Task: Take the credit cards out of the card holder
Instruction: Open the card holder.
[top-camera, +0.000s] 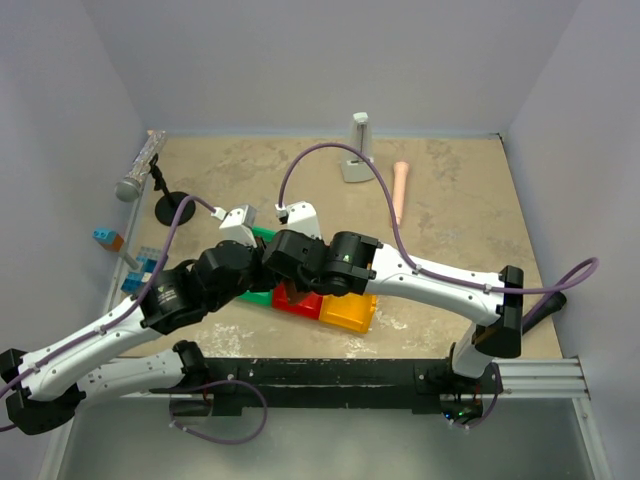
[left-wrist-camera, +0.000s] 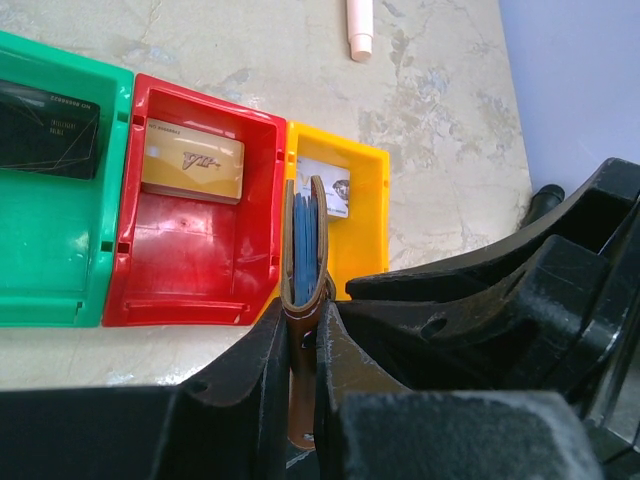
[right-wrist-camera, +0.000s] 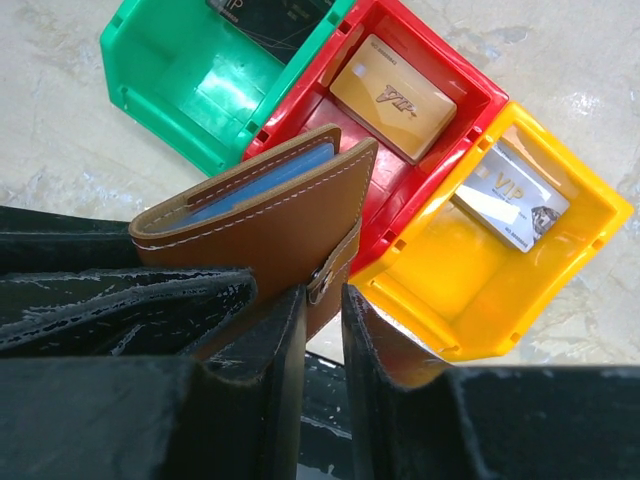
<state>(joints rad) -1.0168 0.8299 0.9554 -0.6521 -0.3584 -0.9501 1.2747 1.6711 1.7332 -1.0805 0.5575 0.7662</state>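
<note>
Brown card holder (left-wrist-camera: 305, 240) in left claw (left-wrist-camera: 306, 322)

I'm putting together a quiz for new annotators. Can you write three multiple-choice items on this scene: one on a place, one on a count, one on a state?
1. Which bin holds the gold card? A green; B red; C yellow.
2. How many bins hold a card? A one; B two; C three.
3. In what state is the card holder? A lying free on the table; B dropped in a bin; C gripped by the left tool.
Key: 1 B, it lies in the red bin. 2 C, the green bin, red bin and yellow bin each show one card. 3 C, its edge sits between the tool's fingers.
</note>
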